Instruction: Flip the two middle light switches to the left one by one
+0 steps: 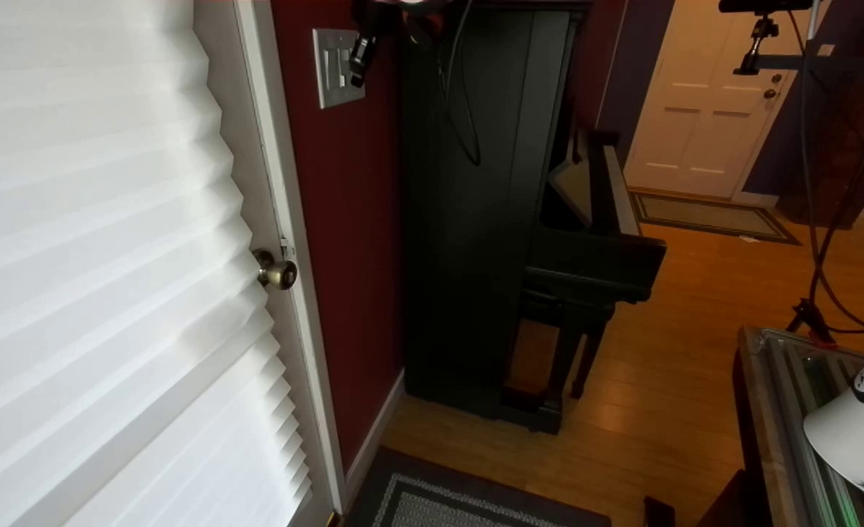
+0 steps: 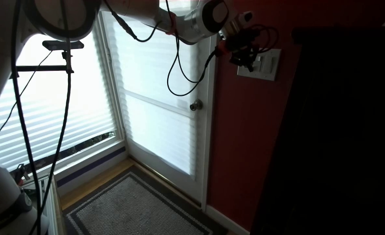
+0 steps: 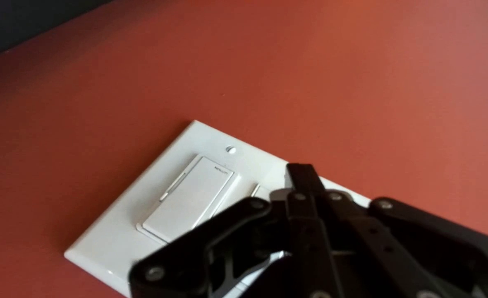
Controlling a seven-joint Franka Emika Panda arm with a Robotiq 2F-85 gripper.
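A pale wall plate (image 3: pixel 99 248) holds a row of switches on the red wall; it shows in both exterior views (image 1: pixel 340 97) (image 2: pixel 261 76). In the wrist view a wide outer rocker (image 3: pixel 190 198) is plain to see. Beside it, only the edge of a neighbouring switch (image 3: pixel 262 190) shows; my fingers hide the rest of the row, so the two middle switches are mostly hidden. My gripper (image 3: pixel 304 167) is shut and empty, its fingertips over the plate's lower part; they also show in both exterior views (image 1: pixel 357 77) (image 2: pixel 251 68). I cannot tell whether they touch it.
A dark upright piano (image 1: pixel 468 219) stands against the wall beside the plate. A door with a white pleated blind (image 2: pixel 160 85) and a brass knob (image 2: pixel 196 105) is on the other side. A black cable loop (image 2: pixel 179 95) hangs from the arm.
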